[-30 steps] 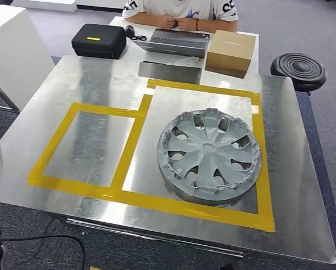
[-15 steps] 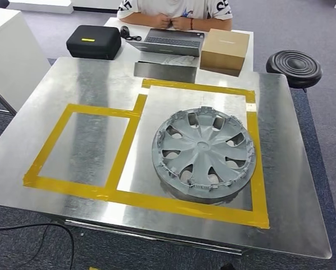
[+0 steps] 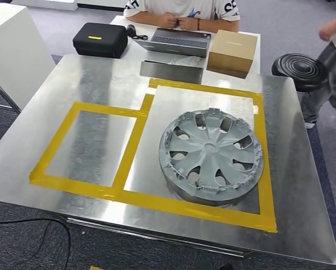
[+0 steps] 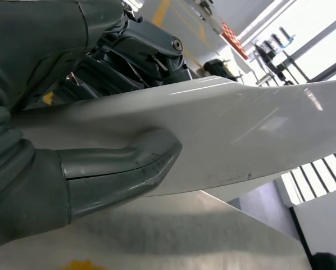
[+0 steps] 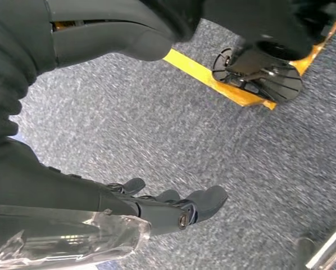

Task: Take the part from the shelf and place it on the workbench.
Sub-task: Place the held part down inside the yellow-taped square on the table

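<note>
Left hand [image 4: 73, 169]: thumb pressed along a smooth white panel [image 4: 243, 129], which it appears to grip, the other fingers hidden behind it. Right hand [image 5: 128, 140]: fingers spread apart over grey carpet [image 5: 226, 152], holding nothing. On the workbench [image 3: 298, 185], a grey wheel cover [image 3: 210, 156] lies flat inside the larger yellow-taped square [image 3: 266, 185]; a person [image 3: 181, 10] sits beyond.

The head view looks forward and down over the tabletop [image 3: 293, 169] from high up; each wrist view sits close behind its own hand, the right facing the floor [image 5: 158, 129].
</note>
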Available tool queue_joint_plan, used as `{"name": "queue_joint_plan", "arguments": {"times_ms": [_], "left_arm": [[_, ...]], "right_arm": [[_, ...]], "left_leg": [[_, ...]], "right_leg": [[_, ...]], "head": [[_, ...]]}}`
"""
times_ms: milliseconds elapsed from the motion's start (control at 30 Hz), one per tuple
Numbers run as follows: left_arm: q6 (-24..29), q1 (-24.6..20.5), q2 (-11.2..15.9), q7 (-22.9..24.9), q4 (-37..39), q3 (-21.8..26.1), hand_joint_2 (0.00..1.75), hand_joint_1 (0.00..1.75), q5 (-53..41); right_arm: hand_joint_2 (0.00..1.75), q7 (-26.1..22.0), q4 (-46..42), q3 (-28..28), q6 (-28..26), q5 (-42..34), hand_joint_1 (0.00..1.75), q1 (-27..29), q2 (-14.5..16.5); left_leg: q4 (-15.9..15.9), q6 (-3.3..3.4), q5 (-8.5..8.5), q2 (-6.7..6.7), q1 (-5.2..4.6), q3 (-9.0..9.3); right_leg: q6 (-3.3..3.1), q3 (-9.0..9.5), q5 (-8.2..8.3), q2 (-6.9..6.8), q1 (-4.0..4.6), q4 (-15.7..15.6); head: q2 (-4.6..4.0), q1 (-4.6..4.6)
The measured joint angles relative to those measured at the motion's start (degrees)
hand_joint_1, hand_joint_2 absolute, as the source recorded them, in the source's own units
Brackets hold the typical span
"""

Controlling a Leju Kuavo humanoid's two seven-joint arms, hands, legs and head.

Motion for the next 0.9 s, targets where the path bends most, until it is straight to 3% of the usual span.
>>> {"name": "queue_joint_plan", "arguments": {"times_ms": [100,167,267,300,333,367,467,533,600,667,700,800,833,867,900], "left_arm": [[-0.41,-0.33,-0.05,-1.13,0.23,-1.37,1.75,1.75,0.17],[-0.40,-0.50,-0.07,-1.33,0.25,-2.16,1.75,1.75,0.16],[-0.37,-0.73,-0.08,-1.41,0.37,-2.85,1.75,1.75,0.16],[-0.37,-0.72,-0.10,-1.42,0.47,-3.03,1.75,1.75,0.16],[-0.37,-0.69,-0.11,-1.42,0.56,-3.15,1.75,1.75,0.16],[-0.37,-0.69,-0.10,-1.42,0.63,-3.22,1.75,1.75,0.16],[-0.38,-0.78,-0.08,-1.45,0.68,-3.36,1.75,1.75,0.16],[-0.40,-0.68,-0.19,-1.63,0.68,-3.72,1.75,1.75,0.16],[-0.44,-0.38,-0.44,-1.83,0.47,-4.61,1.75,1.75,0.12],[-0.44,-0.11,-0.84,-1.89,-0.23,-6.03,1.75,1.75,0.03],[-0.41,0.02,-1.04,-1.90,-0.67,-6.84,1.75,1.75,-0.09],[-0.25,0.51,-1.55,-1.84,-1.51,-9.41,1.75,1.75,-0.68],[-0.22,0.66,-1.66,-1.78,-1.63,-10.10,1.75,1.75,-0.84],[-0.22,0.75,-1.73,-1.71,-1.69,-10.66,1.75,1.75,-0.95],[-0.22,0.79,-1.76,-1.62,-1.73,-11.14,1.75,1.75,-0.97]], "right_arm": [[1.75,-0.07,0.00,0.01,0.10,0.02,0.00,0.05,-0.05],[1.75,-0.10,0.00,0.02,0.14,0.02,0.00,0.06,-0.06],[1.75,-0.15,0.00,0.04,0.15,0.02,0.00,0.06,-0.08],[1.75,-0.15,0.00,0.04,0.15,0.01,0.00,0.10,-0.08],[1.75,-0.15,0.00,0.03,0.15,0.02,0.00,0.13,-0.08],[1.75,-0.15,0.00,0.04,0.15,0.02,0.00,0.13,-0.08],[1.75,-0.15,0.00,0.05,0.15,0.02,0.00,0.10,-0.13],[1.75,-0.17,0.00,0.05,0.15,0.01,0.00,0.10,-0.20],[1.75,-0.19,0.00,0.05,0.15,-0.01,0.00,0.16,-0.24],[1.75,-0.20,0.00,0.05,0.14,-0.01,0.00,0.17,-0.25],[1.75,-0.21,0.00,0.05,0.14,-0.01,0.00,0.12,-0.25],[1.75,-0.33,0.00,0.05,0.15,-0.01,0.00,0.15,-0.25],[1.75,-0.42,0.00,0.05,0.16,0.00,0.00,0.20,-0.26],[1.75,-0.51,0.00,0.05,0.16,0.01,0.00,0.22,-0.27],[1.75,-0.58,0.00,0.06,0.17,0.02,0.00,0.20,-0.28]], "left_leg": [[0.02,-0.92,0.05,0.00,0.08,-0.17],[1.85,-1.50,-1.34,0.06,0.18,-0.97],[12.47,-2.07,-6.53,0.10,0.25,-5.96],[15.55,-2.16,-7.40,0.10,0.28,-7.50],[16.69,-2.20,-7.15,0.10,0.32,-8.15],[15.48,-2.21,-5.78,0.11,0.38,-7.68],[4.24,-2.27,-0.30,0.18,0.59,-2.45],[0.48,-1.84,0.44,0.11,0.54,-0.84],[0.29,-0.92,0.45,0.00,0.42,-0.91],[0.17,-0.12,0.59,0.00,0.47,-0.88],[0.12,0.17,0.62,0.01,0.53,-0.86],[0.16,0.58,0.54,0.03,0.39,-0.87],[0.18,0.62,0.50,0.04,0.33,-0.83],[0.19,0.64,0.48,0.03,0.28,-0.77],[0.21,0.61,0.44,0.01,0.25,-0.66]], "right_leg": [[-0.71,0.44,0.04,0.12,0.11,-0.95],[-1.41,0.49,0.30,0.12,-0.10,-1.25],[-1.87,0.50,0.36,0.06,-0.22,-1.38],[-1.89,0.51,0.34,0.05,-0.22,-1.37],[-1.88,0.53,0.33,0.05,-0.24,-1.36],[-1.85,0.58,0.31,0.06,-0.27,-1.35],[-1.31,0.72,0.09,0.18,-0.21,-1.14],[-0.68,0.55,0.01,0.26,0.02,-1.02],[-0.12,0.40,0.03,0.23,-0.06,-1.15],[0.52,-0.44,-1.15,0.08,-0.22,0.43],[0.79,-1.64,-2.59,0.02,-0.25,2.88],[1.12,-6.88,-7.44,-0.06,-0.27,14.04],[1.08,-7.69,-7.52,-0.06,-0.26,15.59],[0.96,-7.37,-6.47,-0.06,-0.26,14.78],[0.77,-5.94,-4.56,-0.06,-0.25,11.79]], "head": [[0.00,-0.04],[0.00,-0.21],[0.00,-0.51],[0.00,-0.51],[0.00,-0.51],[0.00,-0.51],[0.00,-0.57],[0.00,-0.60],[0.00,-0.55],[0.00,-0.39],[0.00,-0.33],[0.00,-0.19],[0.00,-0.18],[0.00,-0.19],[0.00,-0.18]]}}
